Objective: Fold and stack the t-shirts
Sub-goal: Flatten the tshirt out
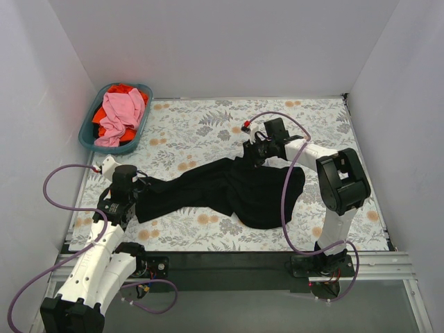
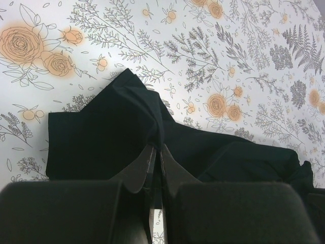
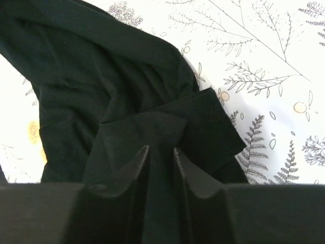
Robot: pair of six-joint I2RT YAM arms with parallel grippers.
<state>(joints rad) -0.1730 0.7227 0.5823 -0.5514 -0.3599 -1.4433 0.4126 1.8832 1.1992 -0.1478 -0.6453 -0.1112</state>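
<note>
1. Black t-shirt [image 1: 229, 191] lies pulled out long on the flowered tabletop [image 1: 208, 118], strung between the two hands. Its long axis runs from the left hand across to the right hand, slanting slightly away from the robot towards the right.
2. Well beyond the left hand, a teal basket [image 1: 89, 135] holds a pink tee [image 1: 123, 111] on top of an orange-red tee [image 1: 111, 128], both unfolded.
3. Left hand [image 2: 156, 147] is clenched on the shirt's narrow end, its fingers pressed together with a peak of black cloth pinched between them. The cloth runs off to this hand's right.
4. Midway, the shirt widens and wrinkles; most of its bulk lies closer to the right hand, spreading to that hand's near side.
5. Right hand [image 3: 160, 150] sits on the far, wider end, fingers partly apart and straddling a bunched fold. Whether it has a firm pinch cannot be told. The shirt runs off to this hand's left, so the next spread looks to need both hands.
</note>
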